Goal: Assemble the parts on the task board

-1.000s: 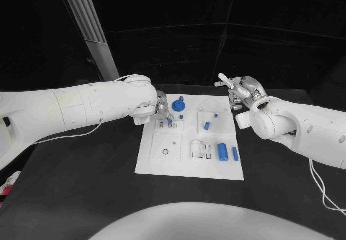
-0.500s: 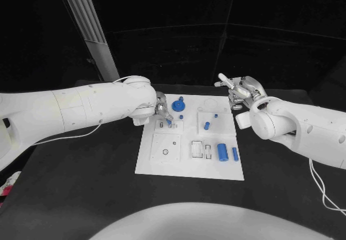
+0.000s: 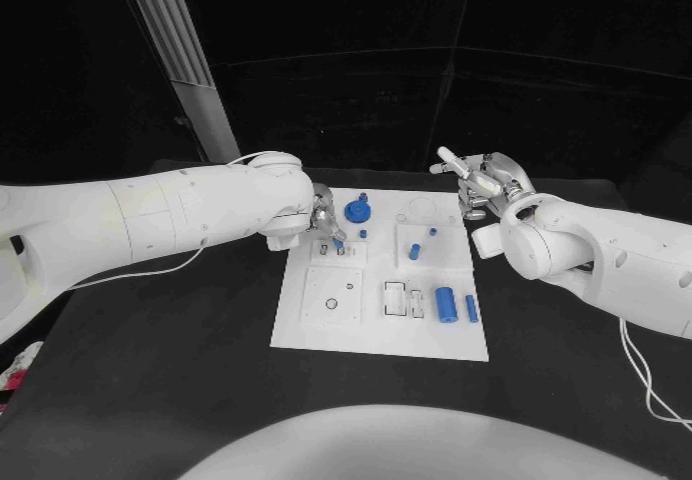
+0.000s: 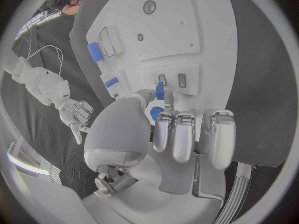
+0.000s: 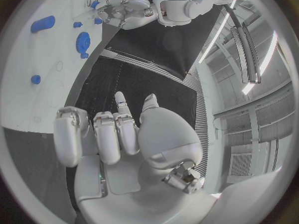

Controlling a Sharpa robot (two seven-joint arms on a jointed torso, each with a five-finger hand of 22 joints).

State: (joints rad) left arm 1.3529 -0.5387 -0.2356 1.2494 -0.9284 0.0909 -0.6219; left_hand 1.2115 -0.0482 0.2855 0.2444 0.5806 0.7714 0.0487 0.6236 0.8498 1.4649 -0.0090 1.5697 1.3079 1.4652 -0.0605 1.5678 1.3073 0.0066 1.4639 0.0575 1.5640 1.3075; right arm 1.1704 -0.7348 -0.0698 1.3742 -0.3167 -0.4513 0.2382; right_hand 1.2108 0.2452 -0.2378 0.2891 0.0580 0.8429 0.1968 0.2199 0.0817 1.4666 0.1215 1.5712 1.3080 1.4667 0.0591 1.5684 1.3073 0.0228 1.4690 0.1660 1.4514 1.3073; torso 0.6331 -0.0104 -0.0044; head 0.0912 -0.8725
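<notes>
The white task board (image 3: 378, 318) lies in the middle of the black table. My left hand (image 3: 323, 217) hovers over its far left corner and pinches a small blue peg (image 4: 159, 90) between thumb and a finger, just above two small slots (image 4: 172, 79). The peg's tip (image 3: 338, 243) shows below the fingers. A blue gear (image 3: 356, 211) sits right beside that hand. My right hand (image 3: 485, 184) is raised off the board's far right corner, fingers loosely apart and holding nothing (image 5: 118, 129).
On the board stand a blue peg (image 3: 413, 251) and two tiny blue studs (image 3: 364, 234) (image 3: 431, 232). A blue cylinder (image 3: 446, 299) and a blue bar (image 3: 470, 308) lie near its right edge. A pale post (image 3: 195, 90) rises at the back left.
</notes>
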